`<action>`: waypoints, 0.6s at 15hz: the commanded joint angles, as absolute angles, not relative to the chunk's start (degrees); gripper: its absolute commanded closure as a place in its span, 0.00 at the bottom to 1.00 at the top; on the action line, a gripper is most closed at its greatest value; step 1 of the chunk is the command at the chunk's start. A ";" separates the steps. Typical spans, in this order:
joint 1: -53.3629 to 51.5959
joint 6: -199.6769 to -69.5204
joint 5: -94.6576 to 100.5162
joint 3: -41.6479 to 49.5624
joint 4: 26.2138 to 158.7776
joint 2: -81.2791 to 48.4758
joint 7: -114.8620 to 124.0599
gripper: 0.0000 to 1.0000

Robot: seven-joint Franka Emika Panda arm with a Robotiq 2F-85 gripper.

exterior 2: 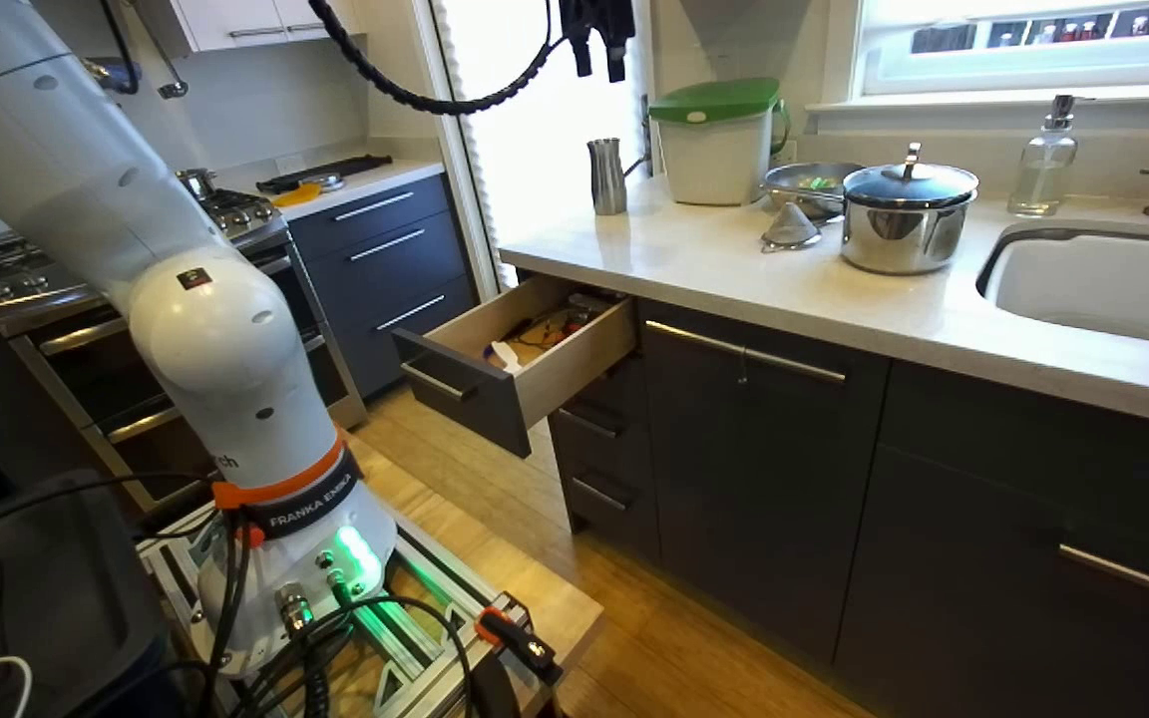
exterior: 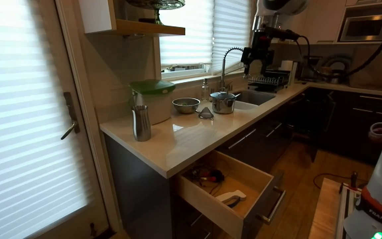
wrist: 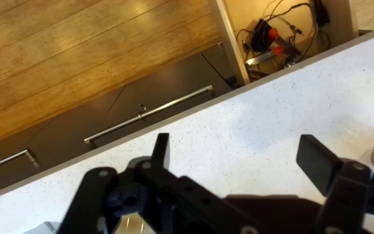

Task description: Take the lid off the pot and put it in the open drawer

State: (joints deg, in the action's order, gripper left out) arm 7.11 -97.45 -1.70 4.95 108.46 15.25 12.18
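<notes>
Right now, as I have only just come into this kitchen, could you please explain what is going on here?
A robot arm is set up at a counter, to take the lid off the pot and put it in the drawer. Its gripper hangs open above the counter, holding nothing. The lid sits on the pot in both exterior views, so that step is not yet done. The drawer stands open, and no lid shows in it.

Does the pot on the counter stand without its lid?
No, in an exterior view the lid sits on top of the pot, covering it.
</notes>
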 commanded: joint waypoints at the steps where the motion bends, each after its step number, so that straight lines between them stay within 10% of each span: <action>1: 8.88 -87.45 -8.90 12.70 95.28 5.16 -2.83 0.00; 9: 12.78 -86.88 -7.22 14.38 88.89 -1.17 0.26 0.00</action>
State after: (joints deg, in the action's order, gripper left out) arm 12.29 -89.17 -6.63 15.30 87.40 -2.71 1.68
